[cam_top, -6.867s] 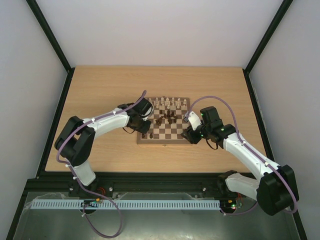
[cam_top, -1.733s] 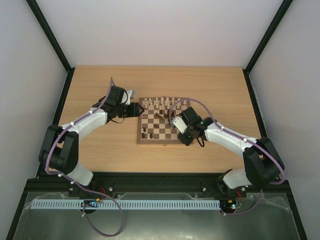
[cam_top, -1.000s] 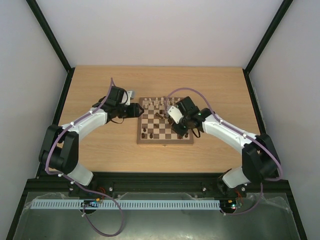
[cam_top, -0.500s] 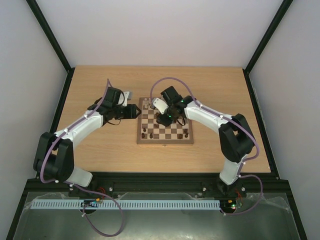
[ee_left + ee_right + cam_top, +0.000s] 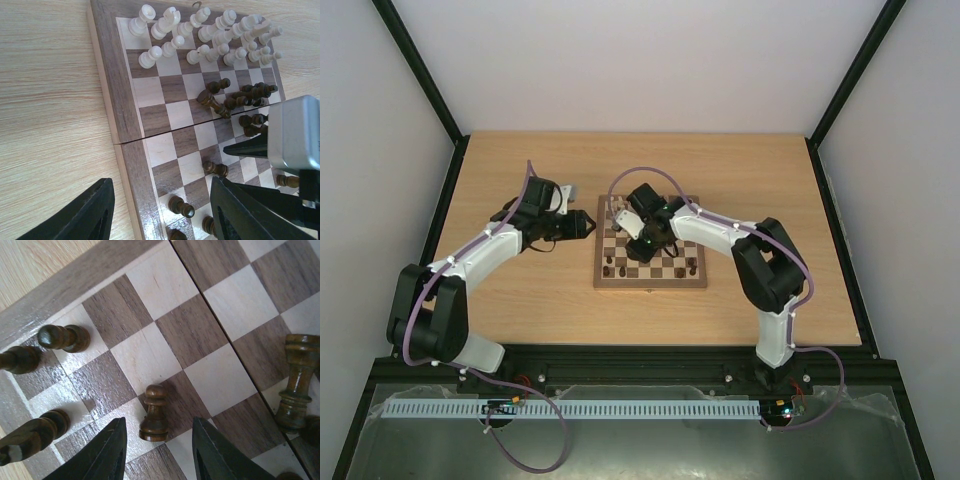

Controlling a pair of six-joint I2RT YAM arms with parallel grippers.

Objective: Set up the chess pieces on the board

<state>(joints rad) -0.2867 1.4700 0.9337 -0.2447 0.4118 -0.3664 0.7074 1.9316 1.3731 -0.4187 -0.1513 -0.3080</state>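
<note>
Where the overhead camera looks down, the board (image 5: 650, 284) lies mid-worktop (image 5: 770, 180). The left gripper (image 5: 588, 226) sits just beside its left edge, and the right gripper (image 5: 635, 240) reaches over its left half.

From the left wrist, that gripper's fingers (image 5: 85, 215) stand wide apart with nothing held, above the board's rim. Cream pieces (image 5: 200, 35) stand in two rows at the far end. Dark pieces (image 5: 240, 95) lie jumbled in mid-board, with a few more nearer the camera.

From the right wrist, the fingers are apart. A dark pawn (image 5: 154, 412) lies on its side between their tips with a gap on either side. Other dark pieces sit by the rim, and I cannot tell whether they are upright or tipped
</note>
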